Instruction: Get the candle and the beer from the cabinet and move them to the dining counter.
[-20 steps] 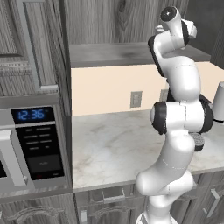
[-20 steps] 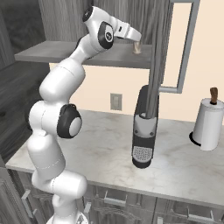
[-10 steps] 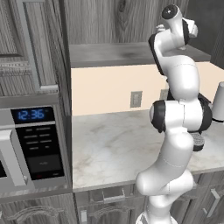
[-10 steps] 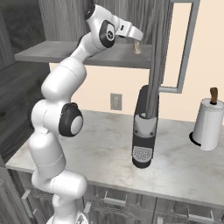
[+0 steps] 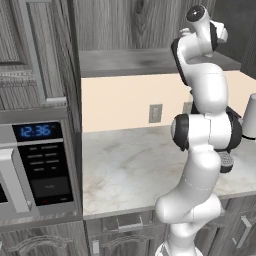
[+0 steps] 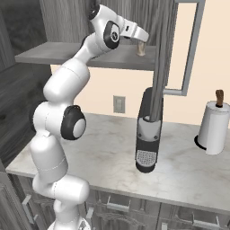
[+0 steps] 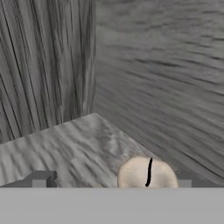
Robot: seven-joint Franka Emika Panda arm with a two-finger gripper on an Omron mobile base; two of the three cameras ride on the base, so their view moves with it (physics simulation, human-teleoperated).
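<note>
Item: the candle [image 7: 148, 173], a short tan cylinder with a dark wick, standing upright on the cabinet shelf [image 6: 67, 56].
Place by the fingers: in the hand view its top sits between the two tips, nearer the right-hand tip than the left-hand one, and touches neither that we can see.
Fingers [image 7: 41, 178]: spread as wide as they go, holding nothing.
Arm: raised high over the surface [image 6: 103, 157], with the hand reaching into the open cabinet [image 5: 130, 62] at shelf height.
Change over the last second: very little. In the right base view the hand has crept a shade closer to the candle, the arm's pose is otherwise as it was, and the candle has not moved on the shelf. The fingers were wide a second ago and are wide now.
What it means: we judge the approach nearly complete. The reach is slowing into its last adjustment and no grasp has begun.
Next call: a small shift to bring the candle midway between the tips, a short advance, then closing.
Hazard: the nearer tip may nudge the candle toward the back wall [image 7: 166, 65] if we close off-centre.
Beer: second in the order, waiting upon the candle.
Dining counter: destination, nothing delivered yet.
Also present: paper-towel roll [image 6: 214, 128] and microwave [image 5: 35, 165], neither concerned.
</note>
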